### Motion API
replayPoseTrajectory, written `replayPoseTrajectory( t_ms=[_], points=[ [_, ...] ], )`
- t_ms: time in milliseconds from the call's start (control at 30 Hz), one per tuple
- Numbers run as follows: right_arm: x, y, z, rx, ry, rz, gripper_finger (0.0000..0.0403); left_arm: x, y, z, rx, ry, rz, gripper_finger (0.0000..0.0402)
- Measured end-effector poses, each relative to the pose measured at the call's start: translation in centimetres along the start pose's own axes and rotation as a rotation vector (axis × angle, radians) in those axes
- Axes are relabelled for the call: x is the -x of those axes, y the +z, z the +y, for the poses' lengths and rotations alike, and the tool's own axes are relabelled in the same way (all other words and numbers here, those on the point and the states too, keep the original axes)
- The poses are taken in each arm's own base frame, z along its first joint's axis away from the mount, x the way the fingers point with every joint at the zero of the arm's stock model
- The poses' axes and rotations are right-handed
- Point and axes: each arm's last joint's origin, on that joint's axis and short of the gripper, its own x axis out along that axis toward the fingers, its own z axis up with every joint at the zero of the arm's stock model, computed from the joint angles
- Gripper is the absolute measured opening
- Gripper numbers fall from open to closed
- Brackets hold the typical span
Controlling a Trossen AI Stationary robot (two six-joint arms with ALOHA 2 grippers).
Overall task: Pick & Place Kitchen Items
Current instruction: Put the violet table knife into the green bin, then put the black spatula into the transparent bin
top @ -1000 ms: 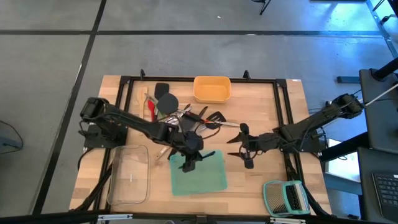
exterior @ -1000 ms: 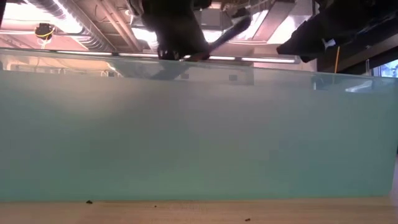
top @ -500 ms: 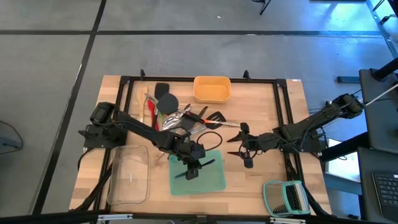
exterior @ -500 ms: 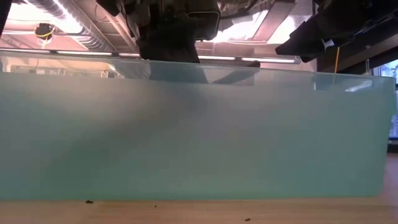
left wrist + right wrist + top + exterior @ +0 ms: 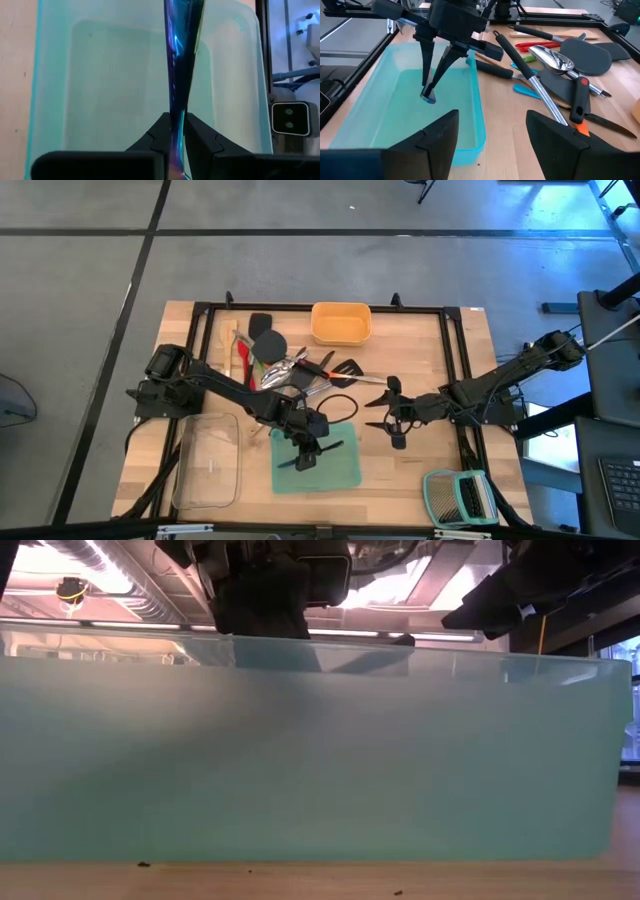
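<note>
Gripping iridescent cutlery piece (image 5: 181,65), left pincer (image 5: 178,131) hangs inside teal tray (image 5: 343,476); long axis points along tray floor. Right pincer (image 5: 492,131) wide, empty, beside tray.

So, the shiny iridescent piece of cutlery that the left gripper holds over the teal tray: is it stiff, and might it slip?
The iridescent cutlery piece looks like thin polished metal, so probably stiff and light. Its glossy surface and narrow handle, pinched edge-on by the left gripper, suggest it could slip or pivot. Released, it would likely drop and lie on the teal tray floor about where it is held.

No legible text, labels or numbers anywhere
</note>
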Motion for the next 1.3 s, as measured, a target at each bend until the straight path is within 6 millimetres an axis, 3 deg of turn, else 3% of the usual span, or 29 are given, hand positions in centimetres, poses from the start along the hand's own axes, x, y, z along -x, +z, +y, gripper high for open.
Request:
replayPoseTrajectory(
  t_ms=[333, 667, 967, 1200, 1300],
  points=[
    [0.0, 0.0, 0.0, 0.001, 0.000, 0.001, 0.0234, 0.0, 0.0, 0.1, -0.001, 0.020, -0.013, 0.0103],
    [0.0, 0.0, 0.0, 0.004, 0.000, 0.001, 0.0234, 1.0, 0.7, -0.3, -0.086, 0.008, -0.069, 0.0113],
    [0.0, 1.1, 0.1, -0.005, 0.013, -0.104, 0.0234, 6.6, 2.3, -0.7, -0.191, 0.113, -0.255, 0.0113],
    [0.0, 3.0, -0.8, -0.069, -0.012, -0.285, 0.0234, 12.0, 3.4, -0.1, -0.247, 0.466, -0.494, 0.0113],
    [0.0, 3.8, -1.7, -0.104, -0.041, -0.357, 0.0234, 13.6, 3.4, 0.5, -0.270, 0.590, -0.512, 0.0113]
  ],
)
